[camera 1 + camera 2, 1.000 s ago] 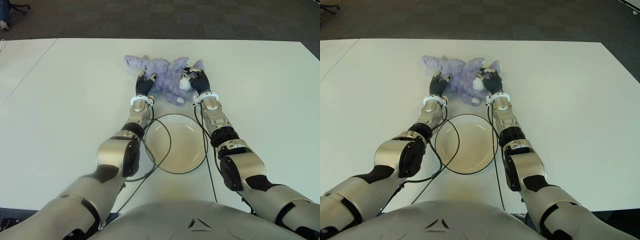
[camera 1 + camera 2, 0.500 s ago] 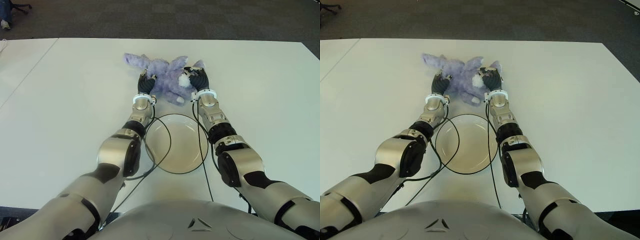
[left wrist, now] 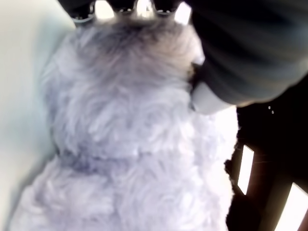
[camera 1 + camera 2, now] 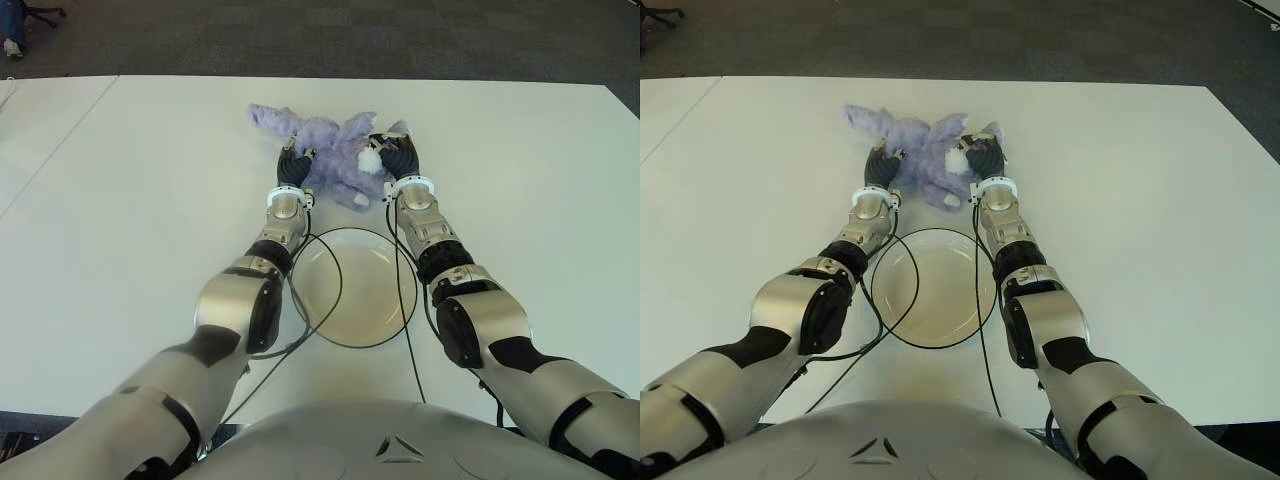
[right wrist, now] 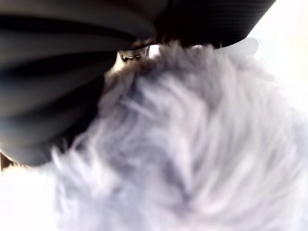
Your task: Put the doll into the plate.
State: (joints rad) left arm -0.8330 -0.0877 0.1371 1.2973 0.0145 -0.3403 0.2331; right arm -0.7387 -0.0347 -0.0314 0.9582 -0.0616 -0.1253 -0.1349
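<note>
Eye views: doll (image 4: 333, 152) lies on the table (image 4: 140, 180) just beyond the empty plate (image 4: 352, 290); left hand (image 4: 292, 166) and right hand (image 4: 396, 162) flank it. Risk: uneven squeeze lets soft plush slip and drop short.
Left wrist: fingers curl against fur.
Right wrist: fingers wrap fur, gripping.

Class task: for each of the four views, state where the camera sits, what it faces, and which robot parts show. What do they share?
Left eye: head, looking down at the table; both arms, left hand, right hand, plate.
Right eye: same scene, slightly shifted.
Left wrist: close on the doll; dark fingers.
Right wrist: close on the purple fur; own fingers.
Shared: the doll.
</note>
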